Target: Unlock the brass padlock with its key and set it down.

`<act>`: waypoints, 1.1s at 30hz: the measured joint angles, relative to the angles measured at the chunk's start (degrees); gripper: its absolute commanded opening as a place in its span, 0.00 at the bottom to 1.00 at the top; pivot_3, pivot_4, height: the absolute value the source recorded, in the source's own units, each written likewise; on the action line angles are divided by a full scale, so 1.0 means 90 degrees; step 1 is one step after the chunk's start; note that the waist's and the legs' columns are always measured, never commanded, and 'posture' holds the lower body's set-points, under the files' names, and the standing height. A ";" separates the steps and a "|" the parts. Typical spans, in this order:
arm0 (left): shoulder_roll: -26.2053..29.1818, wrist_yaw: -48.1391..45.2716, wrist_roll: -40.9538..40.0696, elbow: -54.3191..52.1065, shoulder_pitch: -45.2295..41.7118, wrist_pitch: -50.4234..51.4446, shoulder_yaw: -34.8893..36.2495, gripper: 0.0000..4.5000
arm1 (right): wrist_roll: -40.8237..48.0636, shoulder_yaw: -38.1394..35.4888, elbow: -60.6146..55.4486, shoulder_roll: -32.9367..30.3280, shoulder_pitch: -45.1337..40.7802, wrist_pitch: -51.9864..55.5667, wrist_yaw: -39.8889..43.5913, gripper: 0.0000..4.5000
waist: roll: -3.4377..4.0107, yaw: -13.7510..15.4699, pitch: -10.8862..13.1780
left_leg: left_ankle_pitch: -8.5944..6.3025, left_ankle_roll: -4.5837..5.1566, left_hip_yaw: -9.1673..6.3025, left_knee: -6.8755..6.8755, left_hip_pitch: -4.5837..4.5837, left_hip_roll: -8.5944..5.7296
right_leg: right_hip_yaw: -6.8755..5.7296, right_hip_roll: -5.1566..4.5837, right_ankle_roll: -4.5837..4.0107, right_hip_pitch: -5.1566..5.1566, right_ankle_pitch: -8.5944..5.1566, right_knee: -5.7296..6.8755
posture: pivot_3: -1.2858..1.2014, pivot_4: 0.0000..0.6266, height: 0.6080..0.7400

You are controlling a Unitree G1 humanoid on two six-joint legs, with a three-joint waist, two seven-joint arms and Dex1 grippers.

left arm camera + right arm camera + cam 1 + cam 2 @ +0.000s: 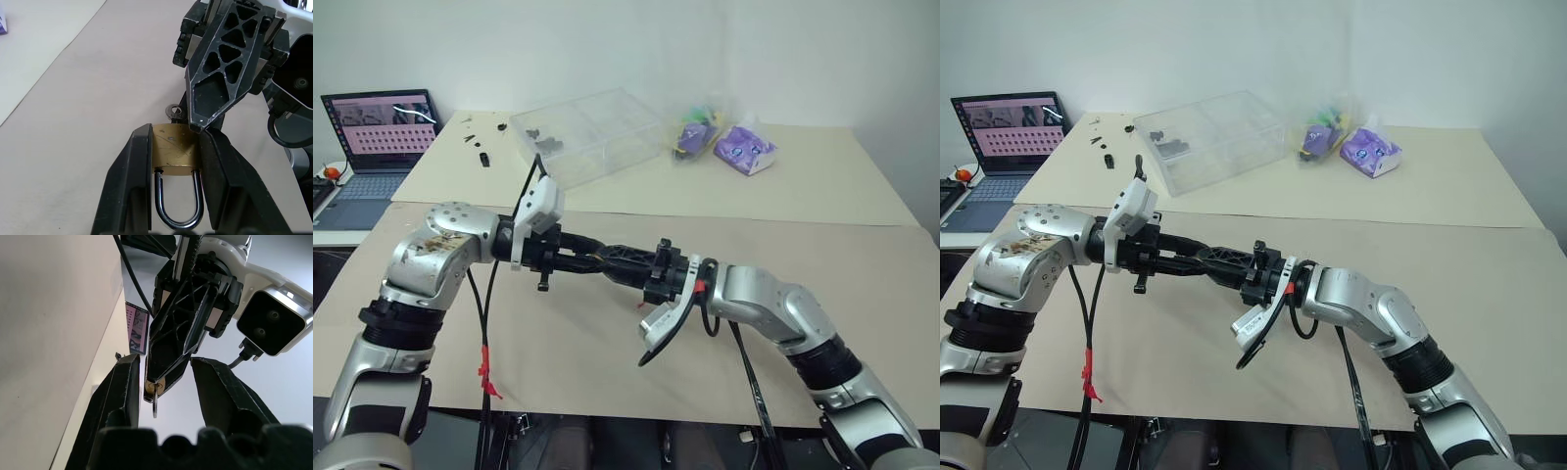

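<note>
The brass padlock (pixel 173 155) is clamped between the two black fingers of the left gripper (pixel 174 161), held above the beige table (pixel 862 284) in front of the robot, near the middle of the scene. Its yellow body sits crosswise between the finger pads, and its silver shackle (pixel 177 201) loops back toward the wrist, both legs seated in the body as far as can be seen. At the far end of the body a small silver key (pixel 173 110) sticks out of the lock; in the right wrist view the key (pixel 153 401) hangs from the padlock's end face.

The right gripper (pixel 161 382) faces the left one tip to tip, its fingers standing partly apart on either side of the key and the left gripper's tips, with gaps visible on both sides. One right fingertip (pixel 198 126) lies near the padlock's far edge, just beside the key.

Farther back on the table lie a clear plastic box (pixel 592 132), a few small dark parts (pixel 481 147) to its left, and colourful plastic packets (pixel 724 142) to its right. An open laptop (pixel 382 137) stands at the far left.
</note>
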 measured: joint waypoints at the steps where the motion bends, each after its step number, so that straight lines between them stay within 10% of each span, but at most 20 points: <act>1: 0.0003 0.0000 -0.0001 -0.0001 0.0000 0.0000 0.0000 0.19 | 0.0005 0.0000 0.0004 0.0006 0.0000 -0.0001 0.0009 0.47 | 0.0000 0.0000 0.0000 | 0.0000 0.0000 0.0000 0.0000 0.0000 0.0000 | 0.0000 0.0000 0.0000 0.0000 0.0000 0.0000 | 0.52 0.24 1.00; 14: 0.0091 -0.0179 -0.0061 -0.0151 0.0000 0.0168 0.0000 0.19 | 0.0123 0.0001 0.0024 0.0056 0.0001 -0.0004 0.0174 0.47 | 0.0000 0.0001 0.0000 | 0.0000 0.0000 0.0000 0.0000 0.0000 0.0000 | 0.0000 0.0000 0.0000 0.0000 0.0000 0.0000 | 0.52 0.24 1.00; 21: 0.0086 -0.0173 -0.0063 -0.0152 -0.0001 0.0165 0.0021 0.19 | 0.0152 0.0002 0.0030 0.0056 0.0001 -0.0004 0.0191 0.03 | 0.0000 0.0001 0.0000 | 0.0000 0.0000 0.0000 0.0000 0.0000 0.0000 | 0.0000 0.0000 0.0000 0.0000 0.0000 0.0000 | 0.52 0.24 1.00; 33: 0.0080 -0.0187 -0.0066 -0.0151 -0.0007 0.0165 0.0036 0.19 | 0.0204 0.0001 0.0030 0.0064 0.0001 -0.0002 0.0219 0.02 | -0.0001 0.0001 0.0000 | 0.0000 0.0000 0.0000 0.0000 0.0000 0.0000 | 0.0000 0.0000 0.0000 0.0000 0.0000 0.0000 | 0.52 0.24 1.00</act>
